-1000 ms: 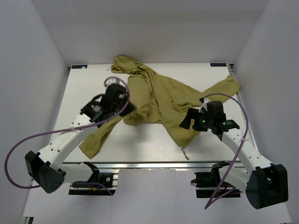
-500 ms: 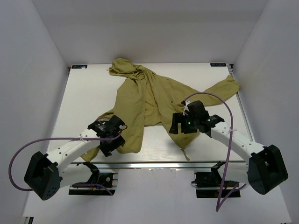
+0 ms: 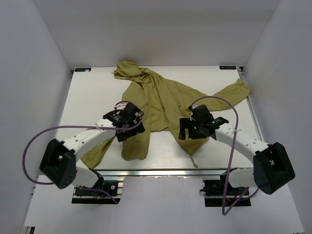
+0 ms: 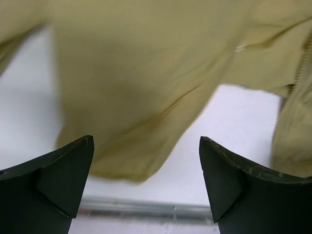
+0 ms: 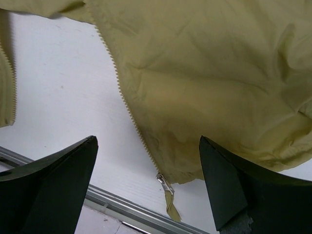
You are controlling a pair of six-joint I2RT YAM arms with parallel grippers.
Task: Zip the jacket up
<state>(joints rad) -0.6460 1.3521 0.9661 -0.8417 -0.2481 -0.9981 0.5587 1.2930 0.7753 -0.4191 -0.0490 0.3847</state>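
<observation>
The olive jacket [image 3: 165,105] lies open on the white table, hood at the far left and one sleeve reaching the right edge. Its left front panel [image 4: 131,83] stretches toward the near edge. My left gripper [image 3: 126,132] hovers over that panel, open, with nothing between its fingers [image 4: 63,180]. My right gripper [image 3: 187,133] is open above the right panel's lower hem [image 5: 209,97]. Zipper teeth [image 5: 122,83] run down that panel's edge to the metal slider [image 5: 165,184], whose fabric pull [image 5: 171,208] lies on the table. The other row of teeth [image 5: 9,87] shows at the far left.
An aluminium rail [image 3: 161,171] runs along the table's near edge, close below both panels. White walls enclose the table [image 3: 92,97] on three sides. Purple cables [image 3: 34,146] loop out from both arms. The left sleeve [image 3: 95,153] trails toward the near left.
My left gripper pulled the left panel toward the near edge, opened and let it go, then moved back over it. My right gripper shifted left over the right panel's hem.
</observation>
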